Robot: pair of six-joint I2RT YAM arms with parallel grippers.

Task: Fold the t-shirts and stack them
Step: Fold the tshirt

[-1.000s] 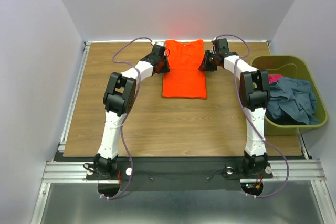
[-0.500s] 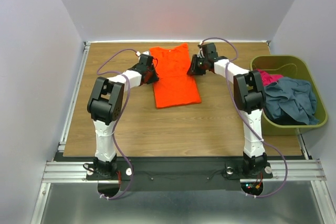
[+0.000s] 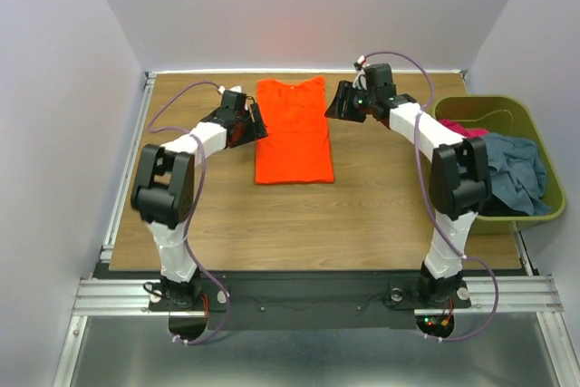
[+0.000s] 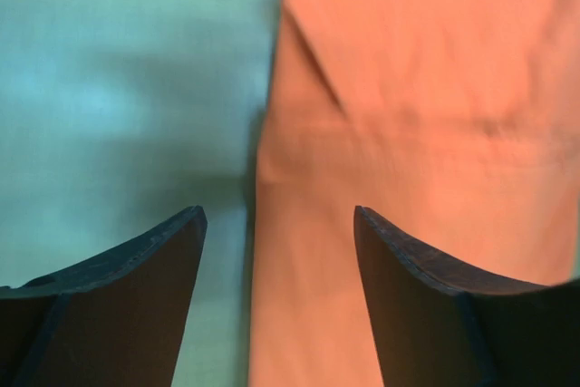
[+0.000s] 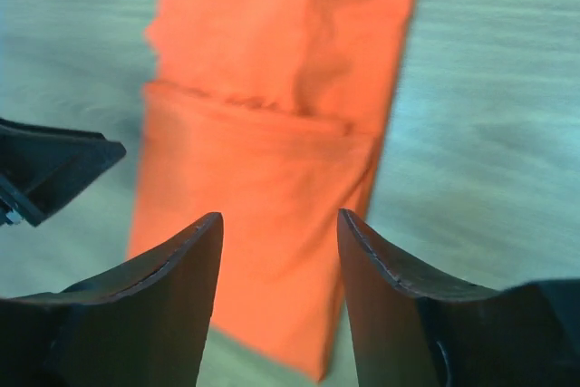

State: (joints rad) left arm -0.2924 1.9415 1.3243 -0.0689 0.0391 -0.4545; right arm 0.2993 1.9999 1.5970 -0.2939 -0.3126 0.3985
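Note:
The bright orange t-shirt (image 3: 292,130) lies folded into a long strip at the back middle of the table. My left gripper (image 3: 257,122) is open at the strip's left edge. In the left wrist view that edge (image 4: 299,251) runs between the spread fingers of the left gripper (image 4: 279,217). My right gripper (image 3: 333,102) is open and empty just right of the strip's upper part. In the right wrist view the right gripper (image 5: 279,218) hovers over the orange shirt (image 5: 272,133). The blue-grey shirt (image 3: 507,168) and the pink shirt (image 3: 464,132) lie crumpled in the tub.
The olive-green tub (image 3: 497,217) stands at the table's right edge, beside the right arm. The wooden table (image 3: 299,215) has a metal rail along its left side. The left gripper's finger (image 5: 45,168) shows at the left of the right wrist view.
Both arms slid the orange shirt leftward across the table. The right gripper now stands off the shirt's right edge, and the strip lies straight again.

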